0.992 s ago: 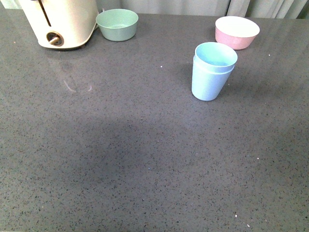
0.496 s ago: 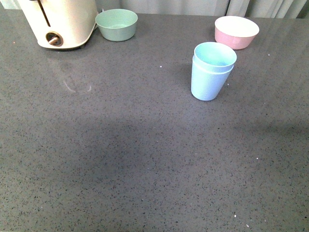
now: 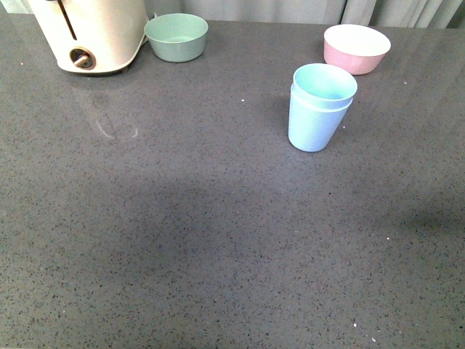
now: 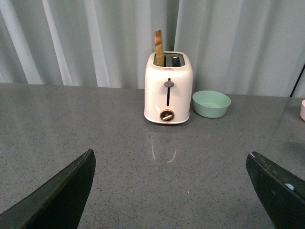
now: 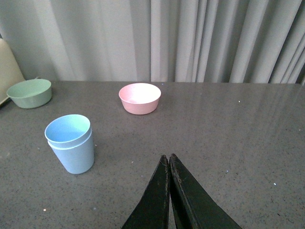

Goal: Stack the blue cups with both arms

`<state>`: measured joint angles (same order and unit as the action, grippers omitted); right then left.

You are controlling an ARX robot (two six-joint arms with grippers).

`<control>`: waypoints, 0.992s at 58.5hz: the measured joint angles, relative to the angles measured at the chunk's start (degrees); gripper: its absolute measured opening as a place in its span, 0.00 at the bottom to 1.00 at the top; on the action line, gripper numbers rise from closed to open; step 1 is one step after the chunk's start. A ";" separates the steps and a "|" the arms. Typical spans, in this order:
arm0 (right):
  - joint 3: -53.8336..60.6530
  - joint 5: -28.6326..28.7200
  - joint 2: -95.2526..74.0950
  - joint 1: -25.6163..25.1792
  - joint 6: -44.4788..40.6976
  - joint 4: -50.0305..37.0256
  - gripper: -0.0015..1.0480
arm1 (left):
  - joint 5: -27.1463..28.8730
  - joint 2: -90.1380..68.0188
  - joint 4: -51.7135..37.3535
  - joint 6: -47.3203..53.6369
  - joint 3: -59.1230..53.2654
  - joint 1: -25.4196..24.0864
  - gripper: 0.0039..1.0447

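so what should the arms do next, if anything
Probably nothing more than staying clear: the blue cups already look nested, one rim showing just above the other, upright near the pink bowl. The right gripper is shut and empty, short of the stack; the left gripper is open, facing the toaster.

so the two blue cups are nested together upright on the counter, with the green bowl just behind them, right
Not quite. The blue cups are nested and upright on the counter, but the bowl just behind them is the pink bowl. The green bowl sits far off beside the toaster. The front view shows this, and the right wrist view agrees.
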<state>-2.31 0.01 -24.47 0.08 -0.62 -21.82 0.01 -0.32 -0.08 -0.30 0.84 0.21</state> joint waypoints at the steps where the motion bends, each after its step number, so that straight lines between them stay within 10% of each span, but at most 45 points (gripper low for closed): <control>1: 0.11 -0.02 0.46 0.00 0.00 0.39 0.02 | 0.00 0.00 0.00 0.00 0.00 0.00 0.92; 58: 0.94 -0.02 24.04 0.00 0.02 21.73 0.02 | 0.00 0.00 0.00 0.04 0.00 0.00 0.92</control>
<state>-1.37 -0.01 -0.43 0.08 -0.60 -0.10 0.01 -0.32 -0.08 -0.25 0.84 0.21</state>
